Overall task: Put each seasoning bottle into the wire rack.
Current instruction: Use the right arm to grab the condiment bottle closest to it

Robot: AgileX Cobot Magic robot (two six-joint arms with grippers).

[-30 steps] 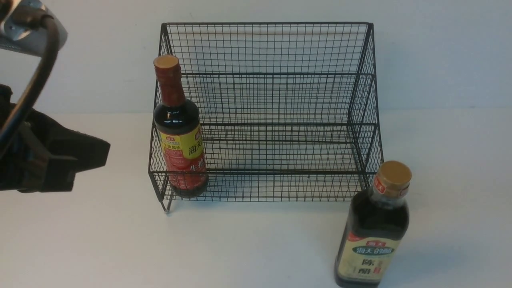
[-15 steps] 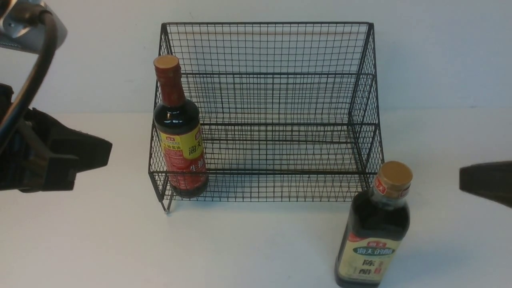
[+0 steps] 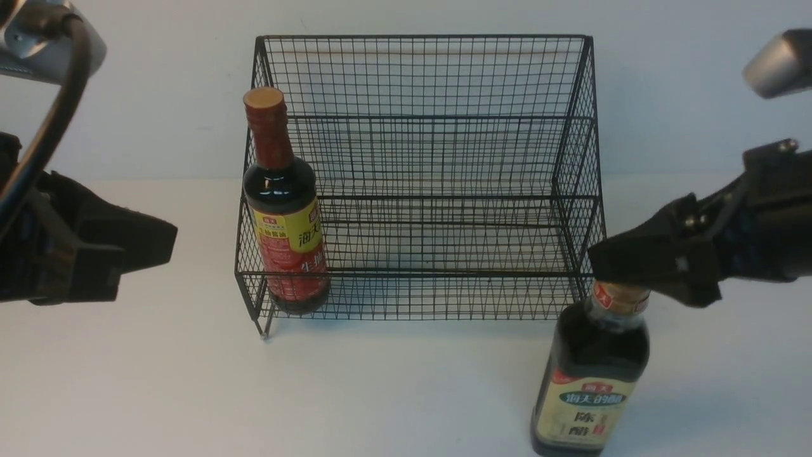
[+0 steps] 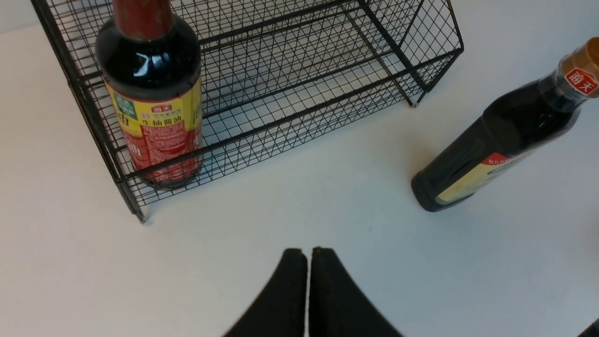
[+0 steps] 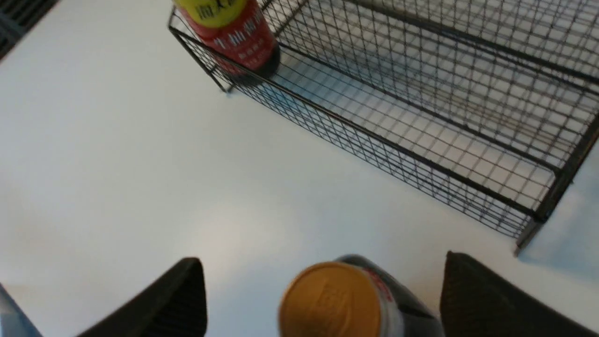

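The black wire rack [image 3: 431, 158] stands at the middle of the table. The red-necked seasoning bottle [image 3: 285, 235] stands upright in the rack's front left corner. The cream-label seasoning bottle [image 3: 593, 381] stands on the table outside the rack's front right corner. My right gripper [image 3: 609, 266] hangs over its gold cap. In the right wrist view the cap [image 5: 332, 299] lies between the fingers of the open right gripper [image 5: 323, 258], touching neither. My left gripper [image 4: 306, 252] is shut and empty, left of the rack above bare table.
The white table [image 3: 406, 381] runs to a pale wall behind the rack. The rack's lower tier [image 5: 421, 117] holds only the red-necked bottle [image 5: 234, 32]. The left arm's body [image 3: 63, 254] fills the left edge of the front view.
My right arm has come in from the right edge to the cream-label bottle's cap, and its jaws have spread open. The left arm and both bottles have stayed still.
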